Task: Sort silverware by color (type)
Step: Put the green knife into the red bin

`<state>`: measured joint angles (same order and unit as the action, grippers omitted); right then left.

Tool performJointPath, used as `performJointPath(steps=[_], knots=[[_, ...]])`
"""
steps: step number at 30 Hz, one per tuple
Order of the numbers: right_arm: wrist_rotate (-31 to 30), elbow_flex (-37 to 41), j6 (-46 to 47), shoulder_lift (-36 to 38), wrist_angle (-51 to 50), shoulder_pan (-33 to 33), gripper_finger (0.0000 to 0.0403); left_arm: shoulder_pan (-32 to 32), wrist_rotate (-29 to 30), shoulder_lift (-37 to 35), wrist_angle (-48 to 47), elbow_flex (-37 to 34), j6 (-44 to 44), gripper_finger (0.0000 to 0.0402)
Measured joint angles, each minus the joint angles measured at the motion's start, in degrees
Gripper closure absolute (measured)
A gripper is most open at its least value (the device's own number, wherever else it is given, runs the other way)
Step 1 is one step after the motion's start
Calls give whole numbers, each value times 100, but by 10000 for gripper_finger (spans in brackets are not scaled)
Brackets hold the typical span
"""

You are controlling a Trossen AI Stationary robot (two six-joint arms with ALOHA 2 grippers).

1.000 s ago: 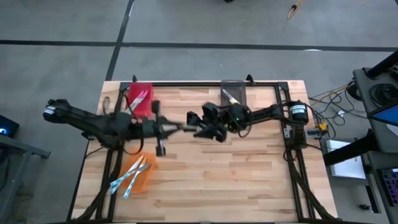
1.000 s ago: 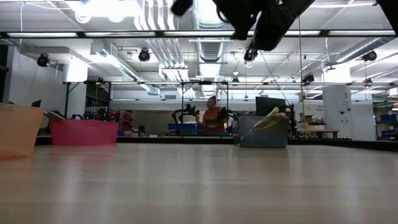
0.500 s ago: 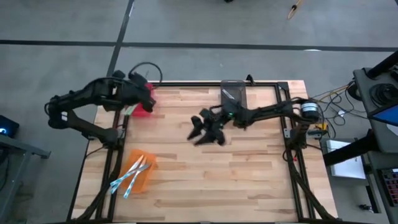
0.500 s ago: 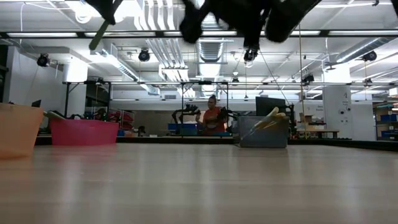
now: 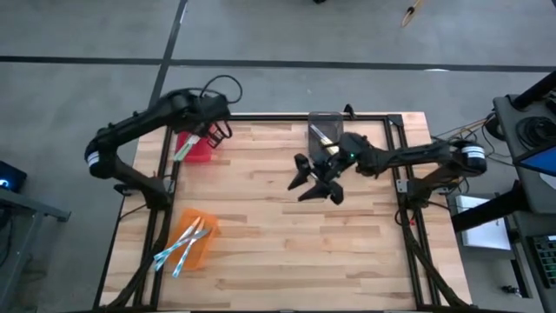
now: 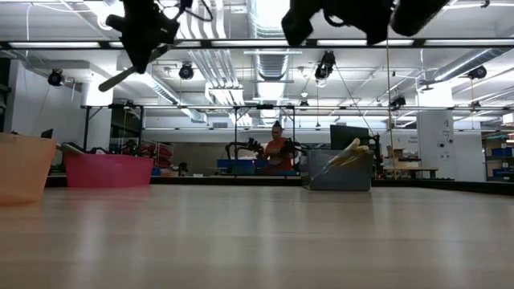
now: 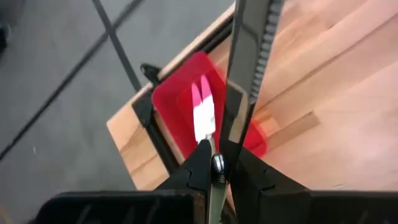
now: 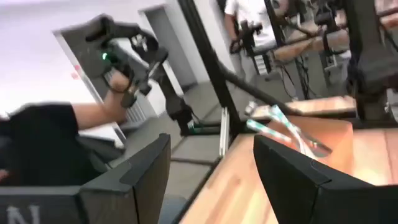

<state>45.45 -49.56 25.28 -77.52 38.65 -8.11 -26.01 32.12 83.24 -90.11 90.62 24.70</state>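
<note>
— Hard to make out? Handle of the knife (image 7: 249, 68) in the left gripper (image 7: 219, 163), hidden below the fingers in the left wrist view; only the serrated silver blade clear, running up past the fingertips. From above, a green sliver (image 5: 182, 149) beside the red bin (image 5: 198, 148), half covered by the left arm. Contents of the red bin blurred: two pale pink streaks, nothing more exact.

— Left gripper state?

— Pressed together on the knife, held high over the red bin at the counter's (image 5: 347, 235) far left corner. In the low view, knife (image 6: 128, 71) tilted, well above the bin (image 6: 108, 170).

— Right gripper?

— Right gripper (image 5: 317, 178) about half open, nothing between the fingers, hanging over the counter just in front of the grey bin (image 5: 325, 130). Cut off at the top edge in the low view.

— Other silverware?

— Light-blue-handled knives (image 5: 178, 248) in the orange bin (image 5: 195, 243) near the front left, sticking out over its rim. Yellow-handled knives (image 6: 345, 152) leaning out of the grey bin.

— Open room?

— Bare wood across the middle and whole right half of the counter; bins only along the left side and far edge.
</note>
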Motion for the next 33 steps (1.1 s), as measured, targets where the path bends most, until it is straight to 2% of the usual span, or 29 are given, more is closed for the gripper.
performJointPath(steps=[5, 12, 23, 33], knots=[[-376, 434, -317, 803, -47, 20, 184, -476, -446, 548, 17, -81, -277, 385], [-503, 759, -537, 1247, -197, 23, 184, -1026, -629, 1057, 11, -575, -688, 385], [-503, 796, -593, 1273, -201, 34, 184, -1420, -604, 1285, 10, -1634, -860, 385], [-503, 796, -604, 1264, -243, 36, 184, -1505, -556, 1401, 7, -2074, -629, 370]])
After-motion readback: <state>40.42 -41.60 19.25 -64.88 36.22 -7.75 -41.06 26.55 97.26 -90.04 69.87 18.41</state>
